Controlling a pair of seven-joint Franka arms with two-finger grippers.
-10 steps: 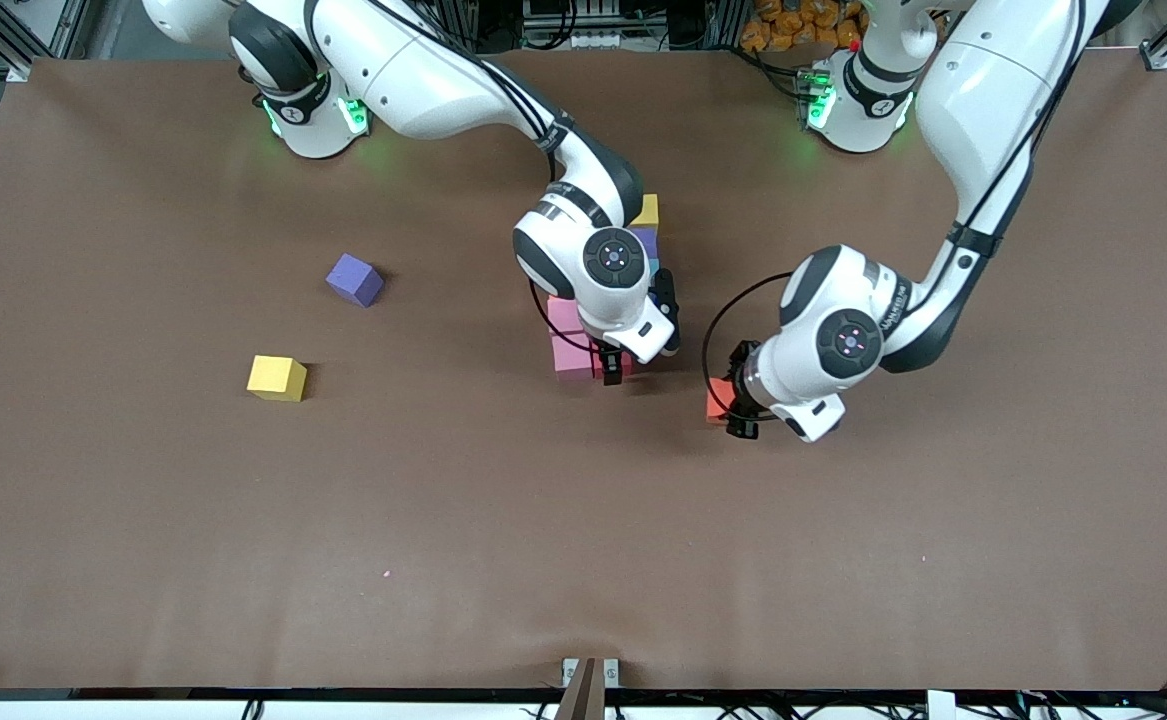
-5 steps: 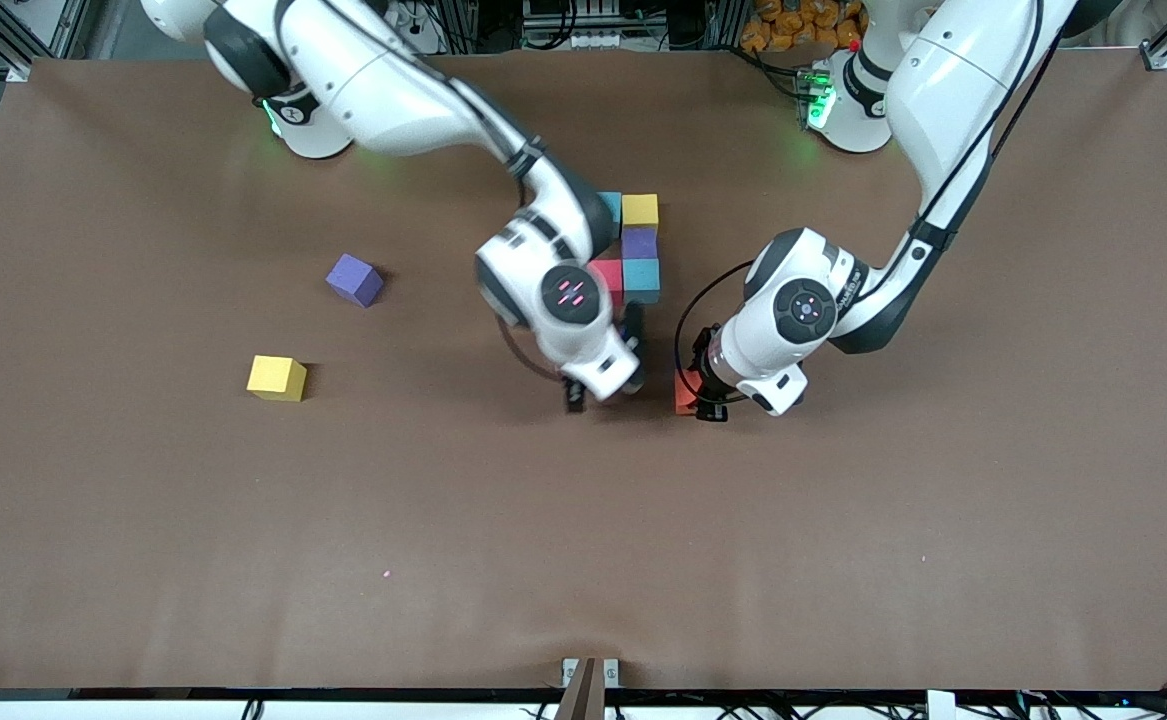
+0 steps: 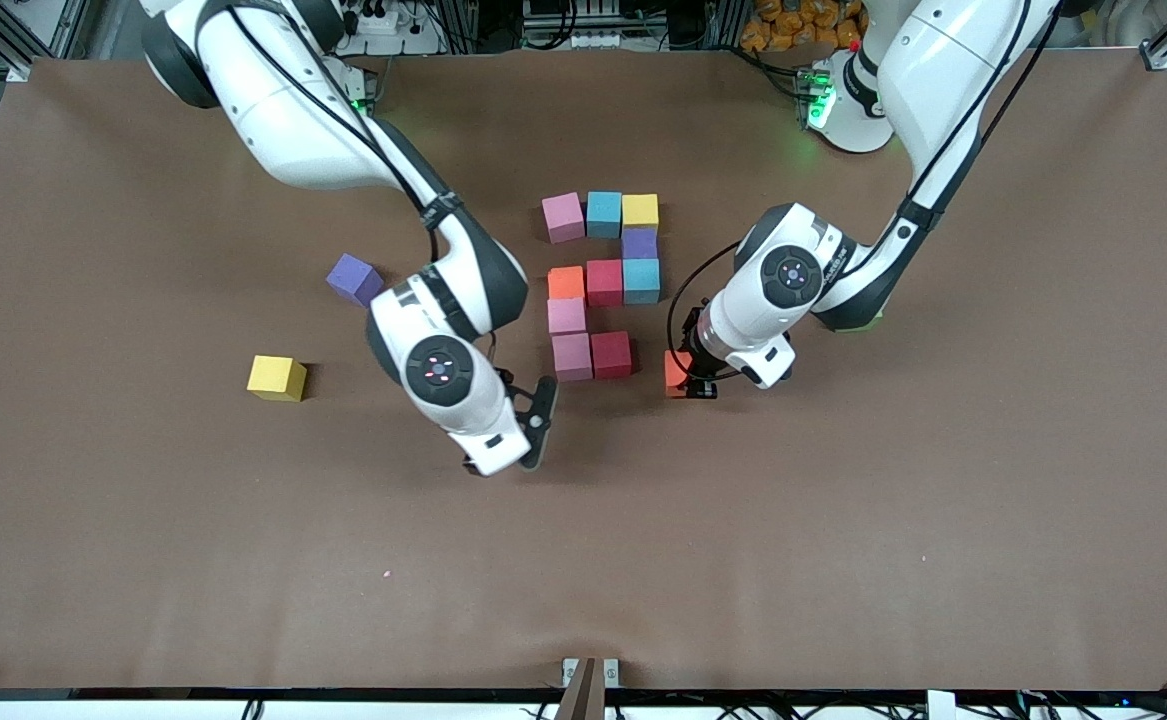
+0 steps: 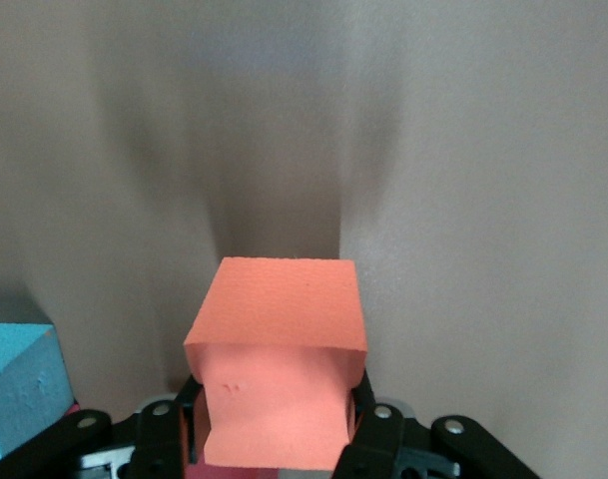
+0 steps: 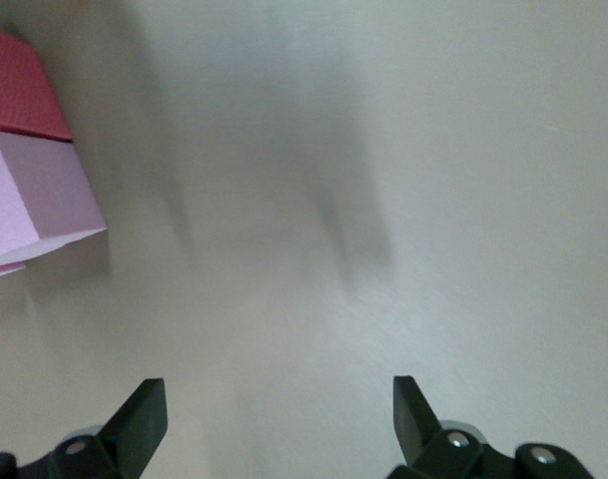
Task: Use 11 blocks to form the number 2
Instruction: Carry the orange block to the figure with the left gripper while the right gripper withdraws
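Observation:
Ten blocks lie touching as a partial number 2 [image 3: 604,283]: pink, cyan and yellow in the row nearest the bases, then purple, then cyan, red and orange, then pink, then pink [image 3: 572,356] and red [image 3: 611,354] nearest the front camera. My left gripper [image 3: 691,385] [image 4: 274,429] is shut on an orange block [image 3: 675,373] [image 4: 279,329], low beside that red block with a gap between them. My right gripper [image 3: 518,450] [image 5: 279,419] is open and empty over bare table, just off the pink corner block [image 5: 29,200].
A loose purple cube [image 3: 354,279] and a loose yellow cube [image 3: 277,378] lie toward the right arm's end of the table. A sliver of green [image 3: 875,318] shows under the left forearm. A cyan block [image 4: 14,379] sits near the left gripper.
My right gripper has left the red block at the digit's near row and swung away, uncovering the blocks. My left gripper has carried the orange block closer to the digit.

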